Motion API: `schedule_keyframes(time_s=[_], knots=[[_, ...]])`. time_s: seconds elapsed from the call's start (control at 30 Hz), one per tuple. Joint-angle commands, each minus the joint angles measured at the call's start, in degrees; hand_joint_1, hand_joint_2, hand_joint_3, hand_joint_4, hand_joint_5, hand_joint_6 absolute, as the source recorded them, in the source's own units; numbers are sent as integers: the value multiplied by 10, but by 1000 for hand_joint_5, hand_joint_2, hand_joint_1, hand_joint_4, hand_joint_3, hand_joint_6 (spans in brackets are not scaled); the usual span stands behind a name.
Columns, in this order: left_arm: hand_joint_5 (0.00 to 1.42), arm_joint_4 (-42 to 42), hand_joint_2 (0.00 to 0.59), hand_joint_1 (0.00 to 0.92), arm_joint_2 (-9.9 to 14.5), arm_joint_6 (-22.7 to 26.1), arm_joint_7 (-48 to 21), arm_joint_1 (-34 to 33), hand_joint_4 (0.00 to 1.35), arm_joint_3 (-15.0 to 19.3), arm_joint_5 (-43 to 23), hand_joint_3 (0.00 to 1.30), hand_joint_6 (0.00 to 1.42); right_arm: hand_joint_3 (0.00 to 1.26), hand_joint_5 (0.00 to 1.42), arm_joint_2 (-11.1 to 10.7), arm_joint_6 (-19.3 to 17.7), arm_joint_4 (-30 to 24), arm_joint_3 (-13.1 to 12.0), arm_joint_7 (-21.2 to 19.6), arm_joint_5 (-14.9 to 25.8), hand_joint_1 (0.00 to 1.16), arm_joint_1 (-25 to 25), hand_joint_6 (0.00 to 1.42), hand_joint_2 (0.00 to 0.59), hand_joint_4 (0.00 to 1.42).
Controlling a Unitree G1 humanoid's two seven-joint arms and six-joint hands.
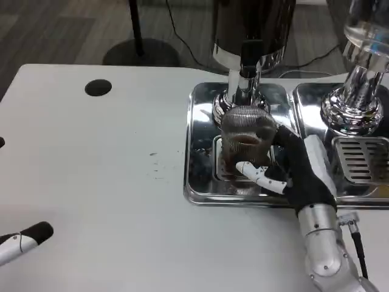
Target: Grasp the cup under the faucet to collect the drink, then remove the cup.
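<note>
A clear ribbed cup [245, 139] with a little dark drink in its bottom stands on the grate of a shiny metal drip tray [200, 152], right under the black-handled faucet [248, 68] of a steel dispenser. My right hand [292, 167] grips the cup from its right side, thumb across the front and fingers around the back. At the picture's lower left edge lies my left hand [24, 239], of which a white and black fingertip shows, holding nothing.
A second dispenser [358, 91] with its own drip tray stands to the right. A round black hole [98, 87] is set in the white table at the upper left. Beyond the table is dark floor with a black stand base.
</note>
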Motion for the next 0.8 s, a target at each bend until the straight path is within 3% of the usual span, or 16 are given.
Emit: schedule_keyframes(time_s=[0.03, 0.8], knots=[[0, -1, 72, 0, 7, 4, -3, -4, 0, -4, 2, 67, 0, 361, 287, -5, 4, -30, -7, 2, 3, 780, 5, 101, 223, 362], [0, 2, 66, 0, 4, 5, 0, -3, 0, -10, 5, 76, 0, 361, 288, 0, 44, -94, -8, 15, 2, 773, 17, 104, 221, 362]])
